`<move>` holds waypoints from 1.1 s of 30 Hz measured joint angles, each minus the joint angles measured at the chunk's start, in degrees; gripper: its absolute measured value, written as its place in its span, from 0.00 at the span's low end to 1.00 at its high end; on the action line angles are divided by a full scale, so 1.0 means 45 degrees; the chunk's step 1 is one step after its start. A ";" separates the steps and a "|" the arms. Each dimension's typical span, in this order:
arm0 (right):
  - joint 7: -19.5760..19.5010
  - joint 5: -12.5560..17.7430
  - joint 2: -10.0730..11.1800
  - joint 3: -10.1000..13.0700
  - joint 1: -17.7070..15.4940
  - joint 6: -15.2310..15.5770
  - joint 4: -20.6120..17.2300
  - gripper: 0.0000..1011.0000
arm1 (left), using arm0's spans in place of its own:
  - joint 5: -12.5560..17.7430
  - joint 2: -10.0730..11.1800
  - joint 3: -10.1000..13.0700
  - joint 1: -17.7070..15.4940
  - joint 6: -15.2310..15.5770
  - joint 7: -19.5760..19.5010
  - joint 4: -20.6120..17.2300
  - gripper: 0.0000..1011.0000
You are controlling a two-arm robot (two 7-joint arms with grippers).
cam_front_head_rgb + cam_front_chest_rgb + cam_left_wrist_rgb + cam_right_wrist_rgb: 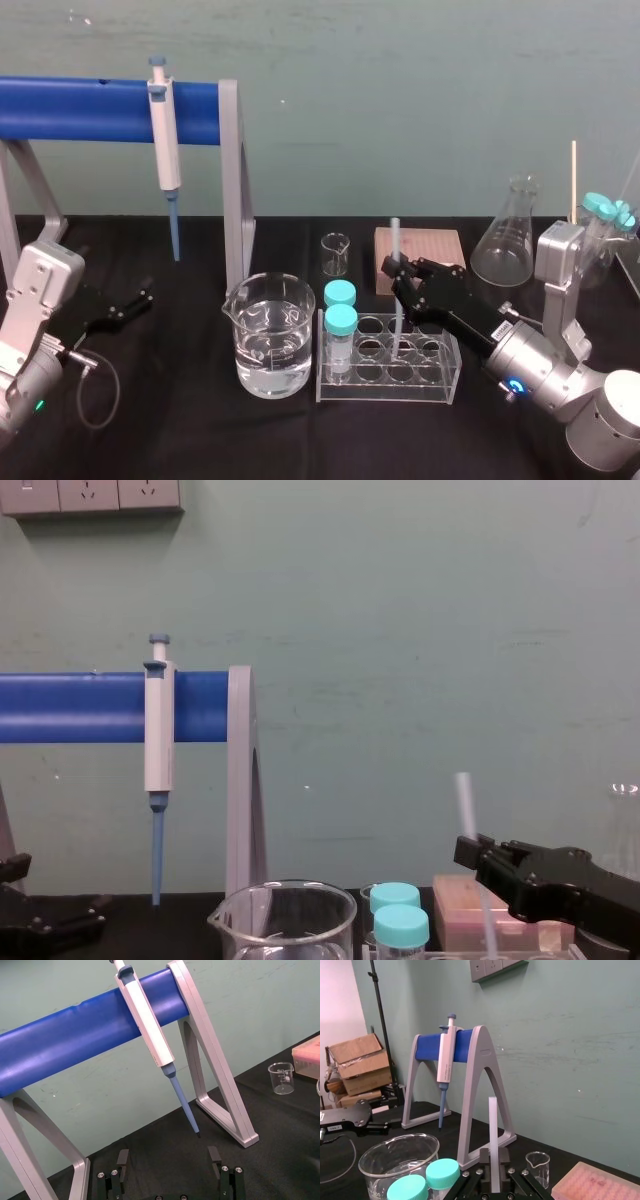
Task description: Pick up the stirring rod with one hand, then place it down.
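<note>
Right gripper: is reaching in from the lower right of the head view and is clamping narrow on the stirring rod, a black finger pressing on each side of it in the right wrist view.
Stirring rod: is standing upright at centre right of the head view, its top rising above the gripper and its lower part running down over the back row of the clear test tube rack; whether its tip is touching the rack cannot be told.
Chest view: the rod is showing at lower right, poking up above the black gripper.
Left gripper: is resting low at the left edge of the head view on the black table, its fingers spread wide and holding nothing.
Rack: is carrying two teal-capped tubes at its left end.
Water beaker: is sitting just left of the rack, partly filled.
Background: a white-and-blue pipette is hanging from the blue-bar stand at upper left; a small empty beaker, a pink block and a conical flask are lining up behind the rack.
</note>
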 joint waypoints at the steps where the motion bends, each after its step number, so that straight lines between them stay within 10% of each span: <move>1: 0.0001 -0.0002 0.0002 -0.0005 -0.0001 0.0017 0.0000 0.11 | 0.0000 0.0000 0.0000 0.0000 0.0000 0.0000 0.0000 0.99; 28: 0.0029 0.0031 0.0016 -0.0005 0.0008 0.0019 -0.0007 0.92 | 0.0000 0.0000 0.0000 0.0001 0.0000 0.0000 -0.0001 0.99; 33: -0.1756 -0.0483 0.0120 0.0614 -0.0530 0.0374 -0.1174 0.99 | 0.0000 0.0000 -0.0001 0.0000 0.0000 0.0000 0.0000 0.99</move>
